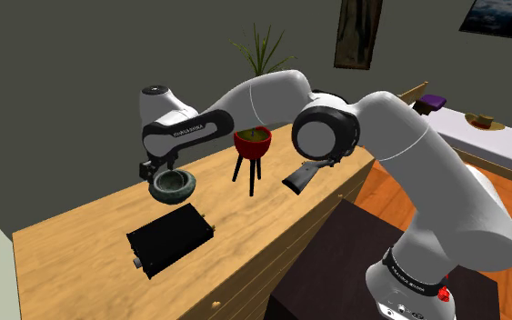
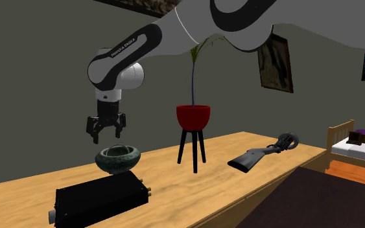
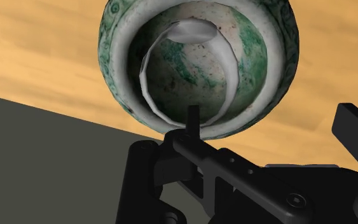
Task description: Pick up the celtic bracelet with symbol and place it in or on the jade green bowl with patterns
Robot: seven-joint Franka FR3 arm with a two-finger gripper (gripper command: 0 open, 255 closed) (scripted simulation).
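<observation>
a long wooden counter [image 1: 245, 218] runs under a dark grey wall hung with framed pictures [image 2: 275, 61], and off past its end there is orange plank floor and a bed [image 1: 508, 138] with a white cover. on the counter sit a black box-shaped device [image 1: 170, 238], a red plant pot on a black tripod stand [image 1: 252, 147], a dark grey tool with a ring at one end [image 2: 263, 154], and the mottled green bowl [image 1: 173, 186]. the gripper [image 2: 106, 135] hangs just above the bowl, its jaws apart and grasping nothing. from the side views the bowl's inside is hard to read. the wrist view looks straight down into it: the bracelet [image 3: 144, 76], drawn as a pale grey band, lies inside the bowl, curling along the inner wall, its near edge overlapped by a black fingertip in this view.
</observation>
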